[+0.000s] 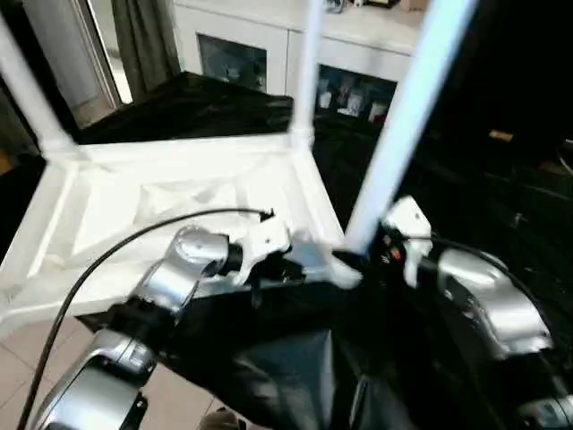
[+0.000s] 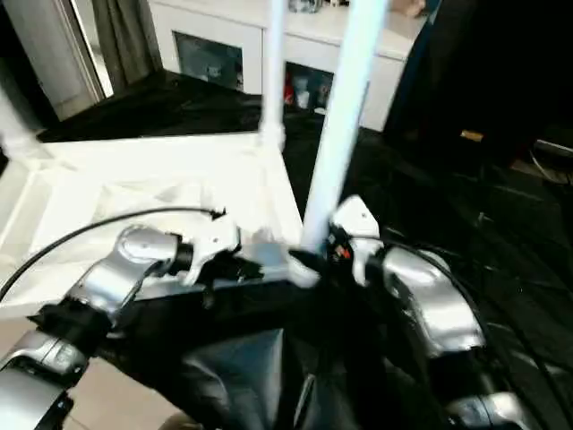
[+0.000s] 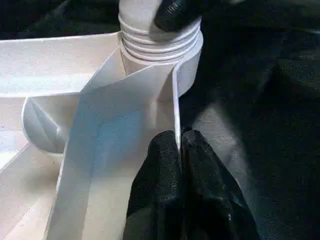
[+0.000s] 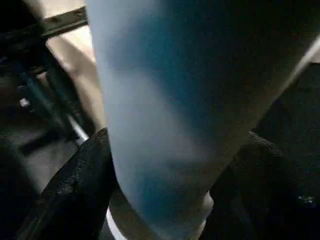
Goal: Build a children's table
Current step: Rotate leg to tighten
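Tabletop (image 1: pixel 161 202) lay upside down in front of my hands on black sheeting (image 1: pixel 269 376), ribs up, so the corner sockets faced me for the legs. My left hand (image 3: pixel 180 150) was pinched shut on the thin rim wall just beside the near socket (image 3: pixel 160 55); I judged that grip was there to steady the piece while the leg went in. My right hand (image 4: pixel 165 200) stood wide, its fingers (image 4: pixel 75 190) on either side of the leg (image 1: pixel 403 116) low down near the socket. I could not tell whether they pressed it or only bracketed it. The leg leaned toward my right hand's side as it rose, so it looked not yet seated straight. Two more legs (image 1: pixel 304 63) stood in the far corners beyond my left hand.

All the leg tops ran out of view. My forearms covered the near edge, and the fourth corner could not be made out. The joint itself was crowded by my fingertips, so how deep the threads sat was hard to say.
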Available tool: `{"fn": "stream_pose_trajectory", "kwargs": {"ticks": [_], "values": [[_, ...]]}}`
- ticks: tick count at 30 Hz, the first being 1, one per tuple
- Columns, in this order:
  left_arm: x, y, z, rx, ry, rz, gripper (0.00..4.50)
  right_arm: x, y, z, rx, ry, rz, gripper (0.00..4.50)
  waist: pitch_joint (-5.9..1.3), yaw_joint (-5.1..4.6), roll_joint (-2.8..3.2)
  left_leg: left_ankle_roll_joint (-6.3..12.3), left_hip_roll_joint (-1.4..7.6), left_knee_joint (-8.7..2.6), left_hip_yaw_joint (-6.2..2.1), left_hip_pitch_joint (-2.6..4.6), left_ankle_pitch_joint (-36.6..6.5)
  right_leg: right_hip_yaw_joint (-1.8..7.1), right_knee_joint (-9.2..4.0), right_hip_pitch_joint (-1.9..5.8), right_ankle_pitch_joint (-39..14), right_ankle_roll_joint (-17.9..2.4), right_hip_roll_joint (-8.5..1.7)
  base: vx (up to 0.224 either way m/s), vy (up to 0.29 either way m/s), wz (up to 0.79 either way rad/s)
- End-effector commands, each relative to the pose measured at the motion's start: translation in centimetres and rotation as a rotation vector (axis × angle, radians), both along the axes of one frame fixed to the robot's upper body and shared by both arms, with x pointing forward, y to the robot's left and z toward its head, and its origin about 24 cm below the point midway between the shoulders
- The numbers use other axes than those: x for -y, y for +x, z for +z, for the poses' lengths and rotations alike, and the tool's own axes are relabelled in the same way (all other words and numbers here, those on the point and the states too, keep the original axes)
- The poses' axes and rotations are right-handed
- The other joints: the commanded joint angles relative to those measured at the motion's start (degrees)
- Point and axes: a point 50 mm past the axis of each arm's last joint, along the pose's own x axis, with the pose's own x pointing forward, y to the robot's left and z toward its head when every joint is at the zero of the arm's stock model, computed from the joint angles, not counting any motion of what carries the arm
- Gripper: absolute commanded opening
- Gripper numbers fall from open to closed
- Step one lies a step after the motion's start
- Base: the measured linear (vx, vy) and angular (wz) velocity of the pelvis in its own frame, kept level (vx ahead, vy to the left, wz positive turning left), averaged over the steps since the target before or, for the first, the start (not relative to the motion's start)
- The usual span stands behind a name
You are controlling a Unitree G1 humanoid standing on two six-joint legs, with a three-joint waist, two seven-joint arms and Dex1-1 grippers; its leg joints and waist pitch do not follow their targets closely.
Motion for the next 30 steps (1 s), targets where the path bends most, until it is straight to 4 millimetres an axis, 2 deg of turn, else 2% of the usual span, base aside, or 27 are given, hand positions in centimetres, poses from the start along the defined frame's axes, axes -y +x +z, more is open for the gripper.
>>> {"fn": "stream_pose_trajectory", "kwargs": {"ticks": [1, 4, 6, 9, 14, 15, 20, 25, 28, 30], "values": [[1.0, -0.1, 1.5, 0.037, -0.097, -0.055, 0.0, 0.2, -0.4, 0.1, -0.007, -0.019, 0.037, 3.5, -3.69, -0.04, -0.4, 2.07, 3.19, -4.14, -1.22, 0.85, -14.1, 3.7, -5.2, 2.69, -19.47, -7.95, -5.64, 0.0, 0.0, 0.0], [0.7, -0.2, 1.5, 0.032, -0.095, -0.056, 0.0, 0.1, -1.1, -0.3, -0.036, -0.033, 0.093, 3.5, -3.68, 0.04, -0.45, 2.1, 3.14, -4.13, -1.3, 0.78, -14.21, 3.66, -5.44, 2.73, -21.54, -7.05, -5.7, 0.0, 0.0, 0.0], [0.5, -0.4, 1.5, 0.027, -0.094, -0.059, 0.0, 0.1, -1.4, -0.4, -0.046, -0.041, 0.111, 3.5, -3.74, 0.0, -0.44, 2.18, 3.2, -4.18, -1.37, 0.63, -13.71, 3.65, -5.31, 2.78, -20.97, -6.99, -5.69, 0.0, 0.0, 0.0], [0.4, -0.5, 1.5, 0.023, -0.092, -0.062, 0.0, 0.1, -1.4, -0.5, -0.05, -0.049, 0.115, 3.5, -3.73, -0.07, -0.38, 2.2, 3.2, -4.14, -1.31, 0.77, -13.88, 3.64, -5.31, 2.61, -20.68, -7.45, -5.61, 0.0, 0.0, 0.0], [0.2, -0.6, 1.6, 0.02, -0.088, -0.062, 0.0, 0.0, -1.2, -0.4, -0.046, -0.026, 0.097, 3.5, -3.9, -0.08, -0.31, 2.45, 3.21, -4.03, -1.29, 0.68, -12.35, 3.64, -4.84, 2.69, -17.02, -8.57, -5.47, 0.0, 0.0, 0.0], [0.2, -0.6, 1.6, 0.021, -0.088, -0.062, 0.0, 0.0, -1.2, -0.4, -0.045, -0.024, 0.096, 3.27, -3.91, -0.1, -0.34, 2.51, 3.17, -4.02, -1.26, 0.64, -12.22, 3.64, -4.79, 2.72, -16.61, -8.69, -5.43, 0.0, 0.0, 0.0], [0.1, -0.7, 1.6, 0.013, -0.083, -0.061, 0.0, -0.1, -1.5, -0.6, -0.069, -0.018, 0.123, 2.88, -3.79, -0.1, -0.4, 2.55, 3.11, -4.0, -1.22, 0.66, -12.58, 3.65, -4.92, 2.76, -17.57, -8.62, -5.52, 0.0, 0.0, 0.0], [0.0, -0.8, 1.5, 0.009, -0.078, -0.056, 0.0, -0.1, -1.7, -0.8, -0.076, -0.018, 0.123, 2.71, -3.78, -0.13, -0.37, 2.35, 3.13, -4.06, -1.27, 0.7, -13.04, 3.64, -5.06, 2.73, -18.69, -8.11, -5.52, 0.0, 0.0, 0.0], [-0.2, -0.2, 1.1, 0.029, -0.049, 0.024, 0.0, -0.2, -1.3, -1.6, -0.085, -0.015, 0.039, 2.68, -3.83, -0.18, -0.35, 2.17, 3.15, -4.07, -1.3, 0.68, -12.86, 3.63, -4.97, 2.69, -18.31, -8.23, -5.5, 0.0, 0.0, 0.0], [-0.4, 0.7, 0.9, 0.045, -0.028, 0.128, 0.0, -0.2, -0.5, -2.5, -0.084, -0.028, -0.085, 2.68, -3.72, -0.49, -0.41, 1.56, 2.96, -4.1, -1.25, 0.72, -13.18, 3.55, -5.17, 2.55, -19.36, -8.22, -5.48, 0.0, 0.0, 0.0]]}}
